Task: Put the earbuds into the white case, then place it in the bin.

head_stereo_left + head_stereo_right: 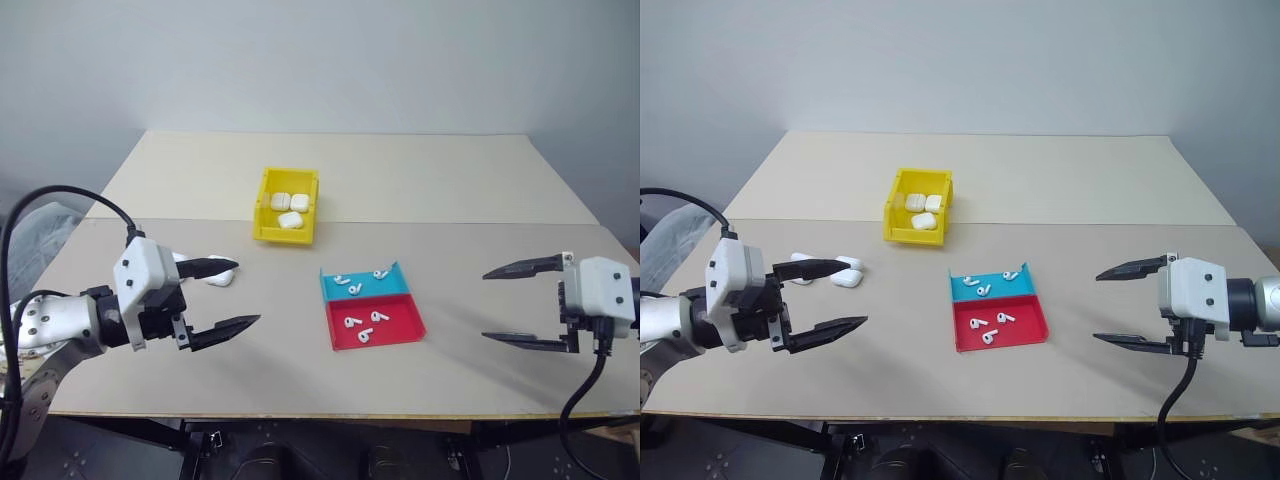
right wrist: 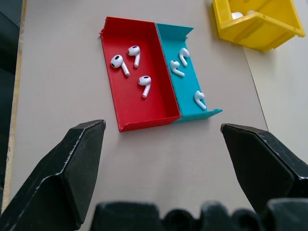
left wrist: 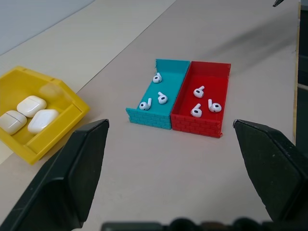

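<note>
Three earbuds (image 1: 352, 322) lie in a red tray (image 1: 405, 325), and three more (image 3: 158, 78) in the teal tray (image 1: 390, 287) joined to its far side. White cases (image 1: 847, 280) lie closed on the table at the left, just beyond my left gripper (image 1: 248, 293). That gripper hovers open and empty, and its upper finger partly covers one case. The yellow bin (image 1: 283, 236) stands further back and holds three more white cases (image 1: 290, 220). My right gripper (image 1: 485, 305) hangs open and empty to the right of the trays, pointing toward them.
The table is made of two boards with a seam running across behind the trays. Its front edge lies close below both grippers. A black cable hangs from each wrist.
</note>
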`<state>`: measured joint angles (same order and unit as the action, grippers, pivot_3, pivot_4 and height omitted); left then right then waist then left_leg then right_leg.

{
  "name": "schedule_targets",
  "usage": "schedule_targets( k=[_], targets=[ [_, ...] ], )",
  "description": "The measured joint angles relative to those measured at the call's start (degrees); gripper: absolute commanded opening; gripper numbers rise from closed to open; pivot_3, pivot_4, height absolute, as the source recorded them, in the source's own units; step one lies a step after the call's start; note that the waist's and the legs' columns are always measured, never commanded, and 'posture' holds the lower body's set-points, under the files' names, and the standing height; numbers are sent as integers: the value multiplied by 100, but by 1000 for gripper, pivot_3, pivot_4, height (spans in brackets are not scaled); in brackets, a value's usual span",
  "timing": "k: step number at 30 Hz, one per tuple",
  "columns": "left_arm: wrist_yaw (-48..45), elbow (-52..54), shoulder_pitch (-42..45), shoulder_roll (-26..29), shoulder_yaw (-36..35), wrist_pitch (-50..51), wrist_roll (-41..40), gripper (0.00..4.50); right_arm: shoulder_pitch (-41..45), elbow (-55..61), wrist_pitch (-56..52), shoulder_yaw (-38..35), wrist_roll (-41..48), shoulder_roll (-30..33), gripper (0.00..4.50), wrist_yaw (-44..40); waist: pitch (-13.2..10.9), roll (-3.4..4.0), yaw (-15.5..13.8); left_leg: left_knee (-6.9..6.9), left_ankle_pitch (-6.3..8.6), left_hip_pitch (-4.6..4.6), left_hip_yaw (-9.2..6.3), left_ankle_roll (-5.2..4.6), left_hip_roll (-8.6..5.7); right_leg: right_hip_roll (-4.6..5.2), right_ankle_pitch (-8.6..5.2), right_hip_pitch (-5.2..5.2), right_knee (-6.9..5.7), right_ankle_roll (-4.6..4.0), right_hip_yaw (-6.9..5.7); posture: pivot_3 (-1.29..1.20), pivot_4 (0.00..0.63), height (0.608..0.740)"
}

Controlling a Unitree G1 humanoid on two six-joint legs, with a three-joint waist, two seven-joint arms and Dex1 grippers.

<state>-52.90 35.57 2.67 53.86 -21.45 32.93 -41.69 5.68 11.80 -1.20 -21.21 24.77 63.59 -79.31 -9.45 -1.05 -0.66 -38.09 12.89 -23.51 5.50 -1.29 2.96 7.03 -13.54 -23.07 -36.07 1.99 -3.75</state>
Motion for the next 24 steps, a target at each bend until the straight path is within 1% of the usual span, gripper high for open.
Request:
schedule_targets(
  k=[15, 19, 21, 24],
  targets=[
    [395, 125, 103, 41, 26, 201, 97, 4500, 30, -1, -27, 59, -90, 0, 4461, 70, 0, 0, 0, 0, 0, 0, -1, 0, 0, 0, 0, 0, 0, 0, 0, 0, 150, 740],
    [1087, 357, 203, 103, 143, 661, 330, 4500, 120, -21, -49, 156, -108, 0, 4461, 80, 0, 0, 0, 0, 0, 1, -7, 0, 0, 0, 0, 2, -1, 0, 0, 0, 150, 740],
    [1389, 490, 233, 96, 165, 718, 520, 4500, 175, -31, -73, 248, -111, 0, 4461, 97, 0, 0, 2, 0, 0, 0, -8, 0, -1, 0, 0, 1, 0, 0, 2, 0, 150, 740],
    [1806, 498, 729, 155, 272, 1163, 602, 4500, 223, -58, -109, 268, -114, 0, 4461, 179, -1, -1, -13, 0, -1, 1, -7, 2, -2, 0, 0, 3, -3, 0, 0, 0, 150, 740]
  ],
)
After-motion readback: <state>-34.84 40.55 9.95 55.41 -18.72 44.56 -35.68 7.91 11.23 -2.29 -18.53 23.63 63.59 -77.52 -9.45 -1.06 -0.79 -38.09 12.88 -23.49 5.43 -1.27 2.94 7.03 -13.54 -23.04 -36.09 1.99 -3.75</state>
